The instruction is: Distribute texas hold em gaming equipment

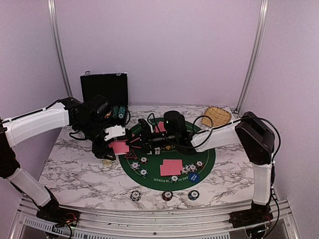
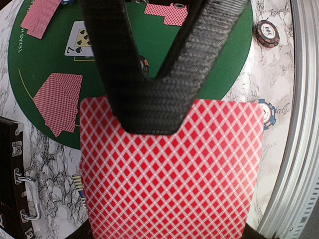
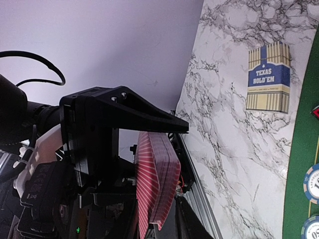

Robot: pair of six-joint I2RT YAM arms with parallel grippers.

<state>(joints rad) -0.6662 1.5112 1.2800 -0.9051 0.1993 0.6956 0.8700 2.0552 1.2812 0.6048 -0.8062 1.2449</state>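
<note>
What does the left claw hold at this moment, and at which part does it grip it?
The left claw holds a stack of red-backed cards, pinched by its two side edges near one end; most of the stack sticks out beyond it.

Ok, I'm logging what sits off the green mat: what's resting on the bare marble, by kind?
Poker chips: 3
Card box: 1
Wicker basket: 1
Black case: 1
Total: 6

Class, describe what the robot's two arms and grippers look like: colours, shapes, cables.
The left arm and right arm both have white link shells between bulky black joints, with thin black cables looping alongside. The right gripper is black with a ribbed, woven texture. The left gripper is black too.
</note>
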